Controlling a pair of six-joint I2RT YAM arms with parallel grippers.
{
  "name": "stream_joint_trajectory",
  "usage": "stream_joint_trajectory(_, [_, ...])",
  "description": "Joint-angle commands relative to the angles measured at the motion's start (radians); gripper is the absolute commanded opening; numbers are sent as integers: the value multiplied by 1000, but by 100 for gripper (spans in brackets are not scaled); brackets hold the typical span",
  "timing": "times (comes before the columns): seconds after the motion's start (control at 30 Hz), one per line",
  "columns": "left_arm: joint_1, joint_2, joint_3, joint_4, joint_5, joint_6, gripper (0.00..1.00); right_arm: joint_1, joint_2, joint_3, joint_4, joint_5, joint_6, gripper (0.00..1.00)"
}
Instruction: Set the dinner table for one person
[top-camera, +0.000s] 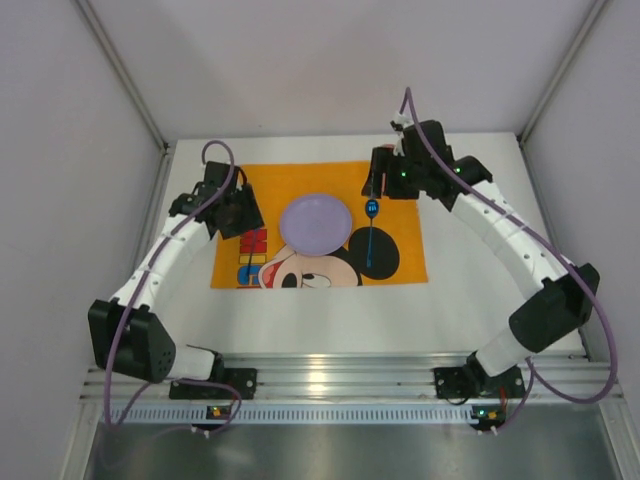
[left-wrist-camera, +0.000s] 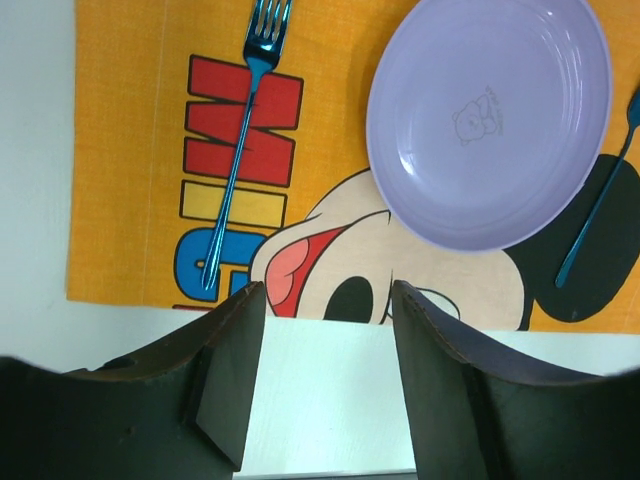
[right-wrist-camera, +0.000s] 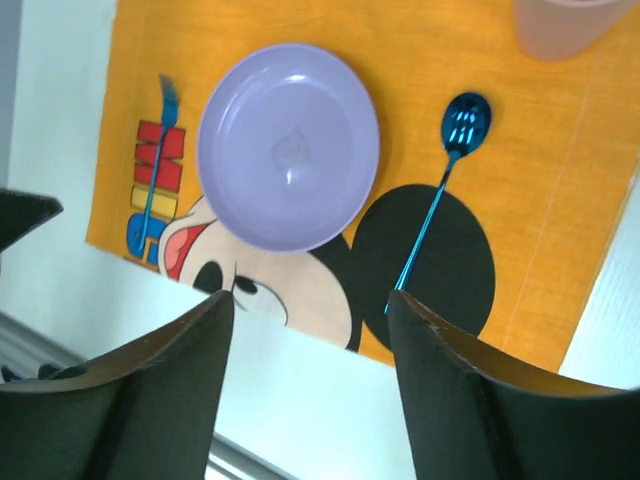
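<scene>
On the white dinner table (top-camera: 480, 290) lies an orange placemat (top-camera: 400, 180) with a cartoon mouse print. A lilac plate (top-camera: 315, 222) sits at its middle. A blue spoon (top-camera: 370, 238) lies just right of the plate, bowl end away from me. A blue fork (left-wrist-camera: 245, 130) lies left of the plate on the red letters. A pale translucent cup (right-wrist-camera: 560, 25) stands at the mat's far right corner. My left gripper (left-wrist-camera: 328, 290) hovers open and empty over the mat's left side. My right gripper (right-wrist-camera: 310, 297) hangs open and empty above the mat's far right part.
A silver ridged rail (top-camera: 330, 375) runs along the table's near edge between the arm bases. Grey walls close in the table at the back and both sides. Bare white tabletop (top-camera: 470, 200) lies right of the mat.
</scene>
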Motion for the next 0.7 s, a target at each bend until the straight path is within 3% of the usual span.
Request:
stream_joint_trajectory(0.0, [6, -91, -45, 26, -4, -3, 59, 27, -60, -67, 10, -61, -21, 65])
stream_joint_trajectory(0.07, [6, -135, -81, 41, 3, 5, 69, 39, -99, -103, 22, -68, -1, 78])
stream_joint_trajectory(0.27, [6, -221, -150, 32, -10, 31, 91, 73, -177, -153, 30, -34, 30, 96])
stream_joint_trajectory(0.4, [6, -271, -212, 12, -27, 34, 93, 93, -244, -217, 42, 6, 39, 100])
stream_joint_trajectory(0.43, [6, -280, -217, 3, -36, 22, 98, 94, -261, -249, 53, 9, 44, 100])
stream_joint_trajectory(0.67, [6, -370, -282, 6, -112, -43, 98, 94, -390, -341, 105, -11, 41, 100])
